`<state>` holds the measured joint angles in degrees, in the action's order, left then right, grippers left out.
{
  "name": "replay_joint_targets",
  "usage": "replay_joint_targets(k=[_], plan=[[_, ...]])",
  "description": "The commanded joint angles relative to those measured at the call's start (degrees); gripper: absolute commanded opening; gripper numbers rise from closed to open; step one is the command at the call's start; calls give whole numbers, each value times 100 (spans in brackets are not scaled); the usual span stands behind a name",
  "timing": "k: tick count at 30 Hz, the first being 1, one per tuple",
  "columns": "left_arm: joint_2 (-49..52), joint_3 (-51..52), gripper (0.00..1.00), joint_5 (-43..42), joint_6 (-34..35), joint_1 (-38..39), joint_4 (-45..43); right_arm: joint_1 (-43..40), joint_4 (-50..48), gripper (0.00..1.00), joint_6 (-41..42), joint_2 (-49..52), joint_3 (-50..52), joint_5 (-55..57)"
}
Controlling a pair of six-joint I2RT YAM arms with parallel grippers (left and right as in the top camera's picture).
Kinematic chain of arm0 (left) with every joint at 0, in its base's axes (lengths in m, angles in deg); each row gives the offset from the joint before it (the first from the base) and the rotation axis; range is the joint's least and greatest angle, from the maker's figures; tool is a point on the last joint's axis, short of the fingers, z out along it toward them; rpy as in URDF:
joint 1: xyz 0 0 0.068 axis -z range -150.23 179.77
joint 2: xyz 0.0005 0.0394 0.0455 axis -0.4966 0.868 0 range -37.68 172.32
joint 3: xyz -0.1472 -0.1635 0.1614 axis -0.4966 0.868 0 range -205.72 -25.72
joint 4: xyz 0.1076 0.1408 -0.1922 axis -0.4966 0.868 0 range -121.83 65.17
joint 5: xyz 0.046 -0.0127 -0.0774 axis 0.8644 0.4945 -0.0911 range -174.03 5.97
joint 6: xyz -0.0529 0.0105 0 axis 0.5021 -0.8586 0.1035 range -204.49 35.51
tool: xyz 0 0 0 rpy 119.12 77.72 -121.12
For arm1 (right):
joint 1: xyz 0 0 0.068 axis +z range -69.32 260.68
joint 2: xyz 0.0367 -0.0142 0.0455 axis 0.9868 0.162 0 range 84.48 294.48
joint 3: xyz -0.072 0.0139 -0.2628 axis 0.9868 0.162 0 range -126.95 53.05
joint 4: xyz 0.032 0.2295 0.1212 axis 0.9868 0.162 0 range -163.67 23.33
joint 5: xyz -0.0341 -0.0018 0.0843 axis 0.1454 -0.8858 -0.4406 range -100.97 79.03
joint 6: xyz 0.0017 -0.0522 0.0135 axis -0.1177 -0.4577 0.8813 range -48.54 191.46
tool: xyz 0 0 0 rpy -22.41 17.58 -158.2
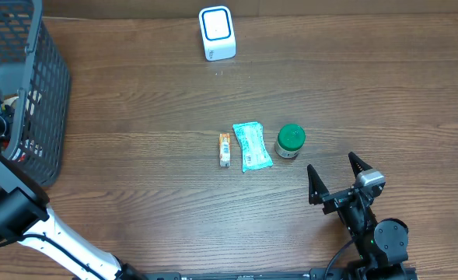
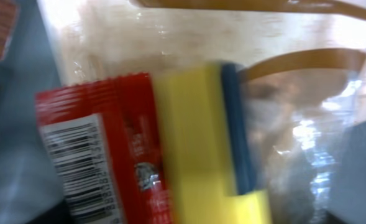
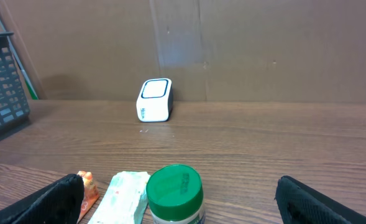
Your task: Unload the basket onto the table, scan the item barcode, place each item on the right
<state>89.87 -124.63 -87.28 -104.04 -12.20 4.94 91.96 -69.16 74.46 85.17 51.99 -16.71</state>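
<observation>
Overhead, the left gripper (image 1: pixel 3 113) is down inside the dark mesh basket (image 1: pixel 54 93) at the left of the brown wood-grain table (image 1: pixel 135 194). Its fingers are hidden, so I cannot tell its grip. Left wrist view shows a red crinkled packet (image 2: pixel 127 124) with a barcode (image 2: pixel 77 168) beside a yellow-and-blue pack (image 2: pixel 201 137). Better to pinch the packet's edge, leaving the barcode clear for the white box scanner (image 1: pixel 217 33). Right gripper (image 1: pixel 331 162) sits spread wide; a cardboard wall (image 3: pixel 263 43) stands behind.
</observation>
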Motion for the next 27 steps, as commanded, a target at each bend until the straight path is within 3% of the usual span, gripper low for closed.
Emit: replay_joint_targets(k=[1,3,4,5,17,22,27], plan=[[251,249,38,168,-7,46,214,-11,-26,100,22,-52,61,9],[251,190,22,168,201,46,240,-11,-26,100,22,-52,61,9],[251,131,6,170,334,46,293,-11,-26,100,22,-50,61,9],[251,22,4,168,400,46,442,-11,-26,100,22,-52,61,9],[-680,-1930,4,-214,1353,48,2330,-11,-26,100,22,-52,61,7],[-1725,-2369,4,-214,1871,48,2378,-11,-26,100,22,-52,61,9],[-3121,-2411,4,-302,3211,136,2291,-11,-26,100,22,-52,61,9]])
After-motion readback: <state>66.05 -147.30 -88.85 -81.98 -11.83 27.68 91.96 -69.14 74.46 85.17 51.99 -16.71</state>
